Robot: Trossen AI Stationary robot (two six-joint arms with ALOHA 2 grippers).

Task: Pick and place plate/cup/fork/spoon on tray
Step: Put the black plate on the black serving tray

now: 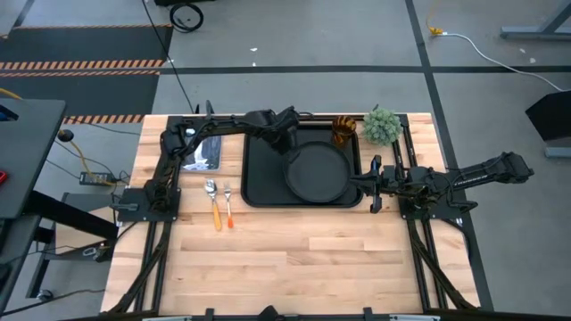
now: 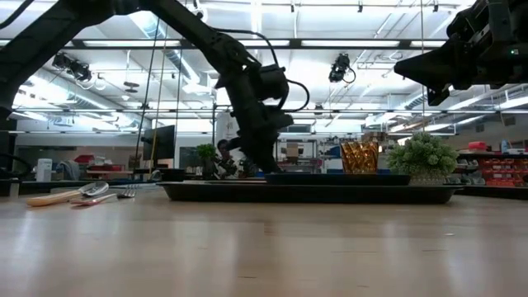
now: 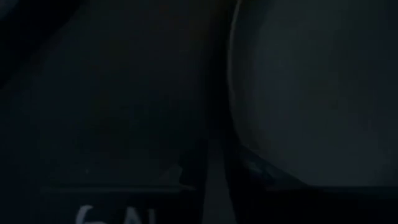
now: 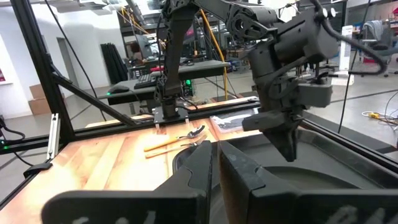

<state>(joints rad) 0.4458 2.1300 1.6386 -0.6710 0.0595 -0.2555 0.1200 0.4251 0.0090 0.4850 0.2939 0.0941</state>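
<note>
The black tray [image 1: 259,192] lies mid-table. The round black plate [image 1: 321,174] lies flat in it, toward its right side. My left gripper [image 1: 287,145] stands at the plate's far-left rim, pointing down and shut; it also shows in the right wrist view [image 4: 289,146]. My right gripper [image 1: 369,183] is shut and empty, raised above the tray's right rim. The amber cup [image 1: 344,132] stands upright in the tray's far right corner. The spoon [image 1: 212,196] and fork [image 1: 228,203] lie side by side on the table left of the tray. My left gripper comes from above, pointing down, with its fingers at the plate's far-left rim [image 3: 219,134]. The rim runs into the narrow gap between them, which looks like a pinch, but the wrist view is too dark for more. The plate rests flat on the tray.
A small green potted plant [image 1: 382,125] stands right of the cup at the far right. A flat grey item [image 1: 203,153] lies left of the tray by the left arm's base. The near half of the wooden table [image 1: 294,259] is bare.
</note>
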